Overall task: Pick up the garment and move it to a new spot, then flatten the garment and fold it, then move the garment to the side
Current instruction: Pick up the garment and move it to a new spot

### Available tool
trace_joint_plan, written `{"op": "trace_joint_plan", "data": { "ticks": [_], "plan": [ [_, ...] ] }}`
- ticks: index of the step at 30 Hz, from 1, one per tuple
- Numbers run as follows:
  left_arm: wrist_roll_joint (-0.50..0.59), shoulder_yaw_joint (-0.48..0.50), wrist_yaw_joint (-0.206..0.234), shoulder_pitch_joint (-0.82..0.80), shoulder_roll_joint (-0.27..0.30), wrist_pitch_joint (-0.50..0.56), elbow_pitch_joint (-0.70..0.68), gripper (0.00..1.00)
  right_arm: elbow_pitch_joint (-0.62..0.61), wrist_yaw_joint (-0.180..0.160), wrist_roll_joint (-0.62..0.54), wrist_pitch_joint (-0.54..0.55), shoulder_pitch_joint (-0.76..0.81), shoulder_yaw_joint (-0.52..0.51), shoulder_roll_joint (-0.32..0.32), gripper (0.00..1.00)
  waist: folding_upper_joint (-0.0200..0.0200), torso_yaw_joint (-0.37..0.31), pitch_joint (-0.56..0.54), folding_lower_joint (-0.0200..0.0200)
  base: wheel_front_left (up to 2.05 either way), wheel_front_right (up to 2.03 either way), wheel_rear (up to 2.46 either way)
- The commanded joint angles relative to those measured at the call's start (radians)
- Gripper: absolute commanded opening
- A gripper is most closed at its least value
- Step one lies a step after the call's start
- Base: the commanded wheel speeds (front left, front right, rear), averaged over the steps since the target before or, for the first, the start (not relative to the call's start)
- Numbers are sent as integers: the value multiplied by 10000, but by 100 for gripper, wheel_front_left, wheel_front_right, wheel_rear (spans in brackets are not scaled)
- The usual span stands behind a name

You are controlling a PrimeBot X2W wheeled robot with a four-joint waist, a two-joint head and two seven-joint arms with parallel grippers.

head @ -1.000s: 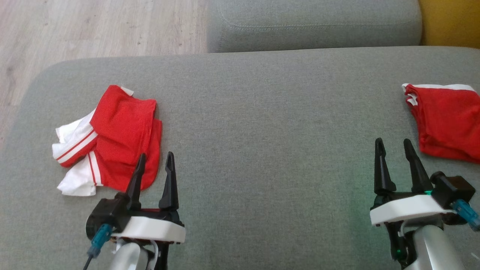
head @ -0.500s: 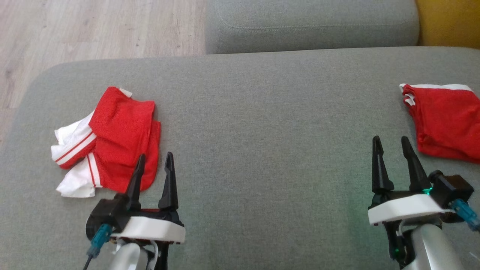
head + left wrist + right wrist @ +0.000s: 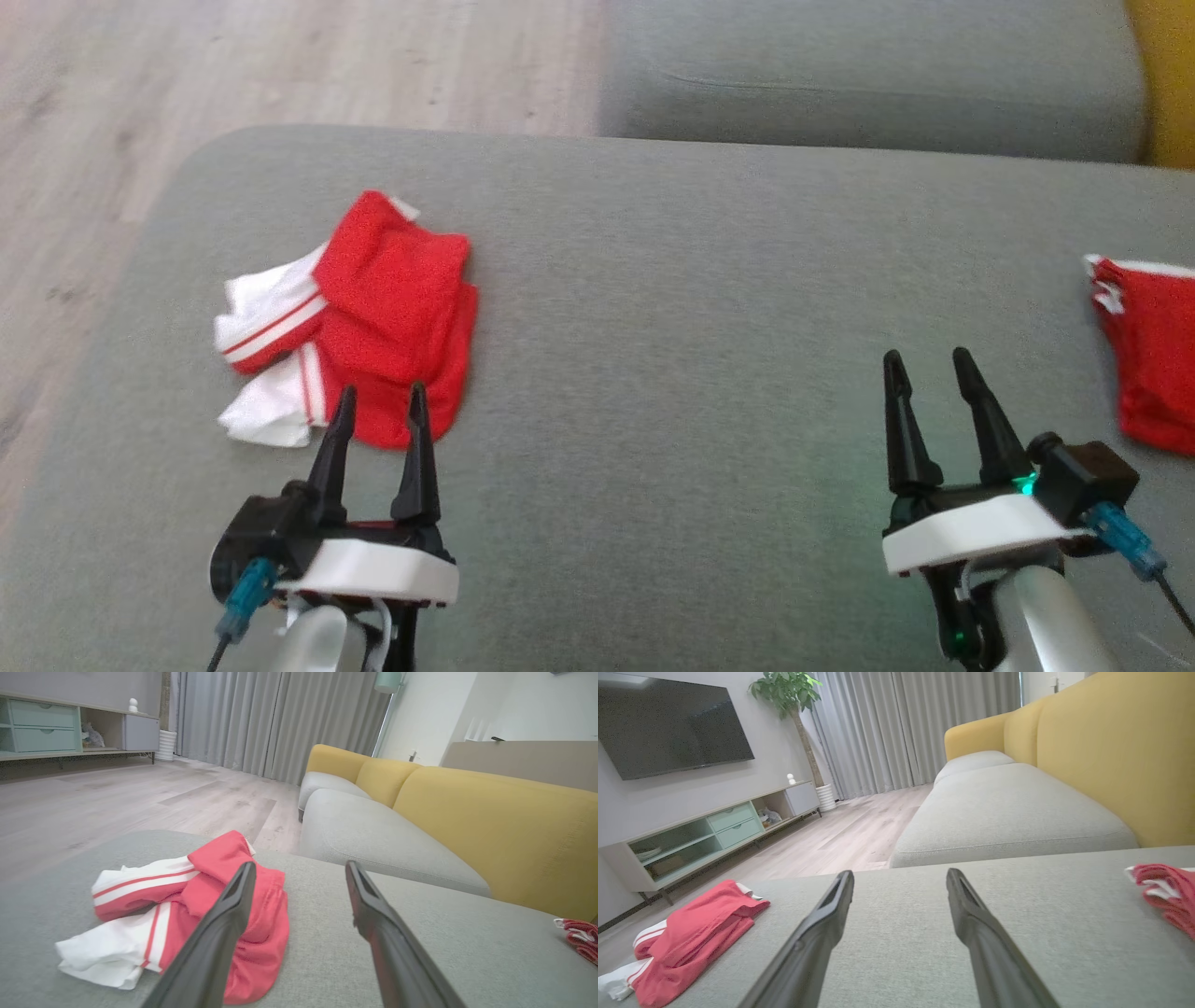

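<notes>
Both of the robot's grippers hover low over a grey sofa seat (image 3: 700, 327). The left gripper (image 3: 382, 389) has its two dark fingers set moderately apart with nothing between them. The right gripper (image 3: 926, 355) is parted about as far and also empty. In the head view the left fingertips (image 3: 416, 392) reach the near hem of the garment (image 3: 392, 299), a crumpled red piece with white panels and red-and-white stripes. Whether they touch the cloth cannot be told. The garment lies bunched on the left part of the seat, near its rounded corner, with the white panels spilling toward the left edge.

Well apart from it, at the seat's right edge, lies a second red garment (image 3: 1153, 364) with white trim. It sits ahead and to the right of the right gripper and is clear of it.

Beyond the seat is another grey cushion (image 3: 868, 84), backed by a yellow backrest (image 3: 490, 821). Pale wood floor (image 3: 280, 65) runs to the left.

Farther off, the right wrist view shows a low TV cabinet (image 3: 714, 830). It has mint-green drawers and open compartments, one holding what look like stacked dishes and another a small soft object. A dark television (image 3: 668, 728) hangs above it, beside a leafy plant (image 3: 784, 690) and grey curtains (image 3: 280, 718).
</notes>
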Motion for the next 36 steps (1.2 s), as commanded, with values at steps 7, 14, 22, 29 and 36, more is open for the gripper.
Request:
{"op": "trace_joint_plan", "data": {
  "ticks": [7, 14, 22, 29, 36],
  "plan": [
    [173, 591, 34, -145, 47, -95, -270, 100, -369, -7, 171, -110, -22, 651, -24, 100, 0, 1161, -148, 0, 0, 0, 0],
    [163, 690, 39, 15, 47, -95, -309, 100, -386, -7, 185, -110, 49, 819, -24, 100, 0, 1667, -167, 0, 0, 0, 0],
    [247, 862, 2, -43, 47, -95, -344, 100, -362, -7, 195, -110, 57, 1033, -24, 100, 0, 1605, -80, 0, 0, 0, 0],
    [854, 785, -486, -1434, 429, -76, 139, 100, -522, -7, 94, -110, -293, 1067, -24, 100, 0, 1099, 767, 0, 0, 0, 0],
    [1027, -387, -1002, -4777, 1672, 2064, 1770, 100, -694, -7, -95, -110, -845, 1003, -24, 100, 0, 407, 2030, 0, 0, 0, 0]
  ]
}}
